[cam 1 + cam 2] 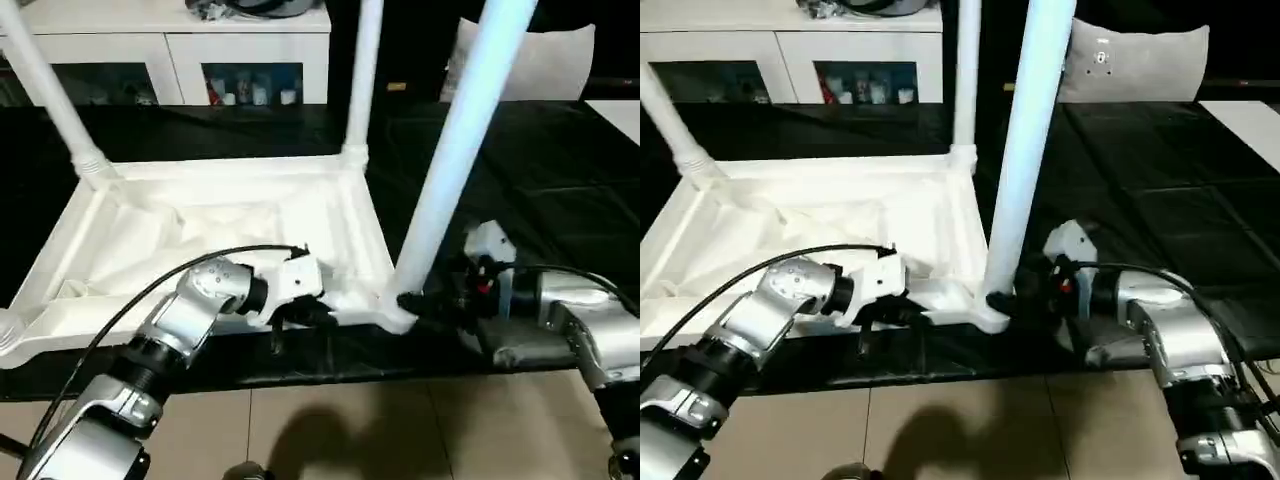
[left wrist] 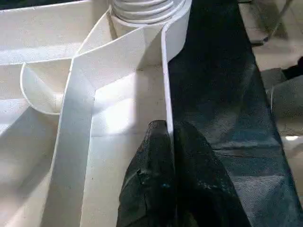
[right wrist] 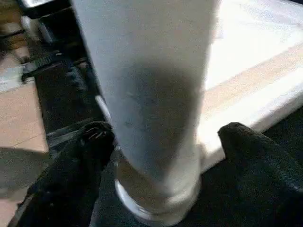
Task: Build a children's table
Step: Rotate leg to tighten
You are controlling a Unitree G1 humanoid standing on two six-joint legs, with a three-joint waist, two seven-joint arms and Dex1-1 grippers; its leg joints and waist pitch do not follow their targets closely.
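Your children's table (image 1: 230,225) lies upside down on the black surface (image 1: 560,200), legs pointing up. Your left gripper (image 2: 169,142) has its fingers pinched on the near rim, likely steadying it. Your right gripper (image 3: 161,156) has its fingers spread around the near-right leg (image 1: 455,150), apparently ready to screw it in.

A dark work surface sitting in front of a white cabinet, with tiled floor showing below.

A black cloth (image 1: 560,190) is covering the work surface and running up to its near edge, where beige floor tiles (image 1: 400,430) are showing with grout lines and a soft shadow lying across them. At the back, a white cabinet (image 1: 170,45) with glass doors is standing against the wall, small colourful items sitting behind the glass. A pale cushion-like object (image 1: 1135,62) is resting at the far right, against darkness behind.
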